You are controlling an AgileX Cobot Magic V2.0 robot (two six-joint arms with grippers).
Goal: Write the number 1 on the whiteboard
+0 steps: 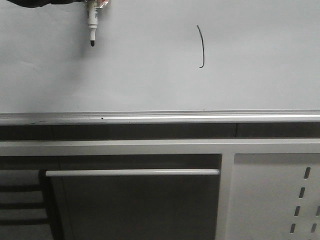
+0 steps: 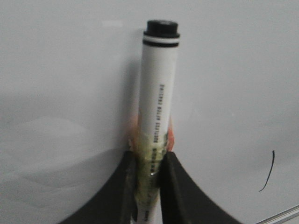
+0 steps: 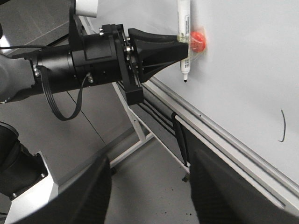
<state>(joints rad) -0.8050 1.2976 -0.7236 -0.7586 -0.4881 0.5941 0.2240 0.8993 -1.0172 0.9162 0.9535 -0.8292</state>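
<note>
I have the left gripper (image 3: 187, 44) clamped on the marker (image 1: 92, 22), its jaws pressed to the barrel near the taped end, with the black tip pointing down the whiteboard (image 1: 150, 80). The number 1 (image 1: 201, 46) already sits on the board as a thin, slightly curved stroke with a small hook at its foot, well to the right of the tip and above the silver rail (image 1: 160, 118). From the right wrist view the tip looks off the surface, though I cannot be sure of the gap. My read is that the writing is done, so the step now is a clean retreat: I would draw the pen straight away from the board, not sideways, so it leaves no stray mark, and hold the grip firm so the barrel does not twist. The right gripper (image 3: 149, 196) is empty, its fingers spread wide, near the frame below.
</note>
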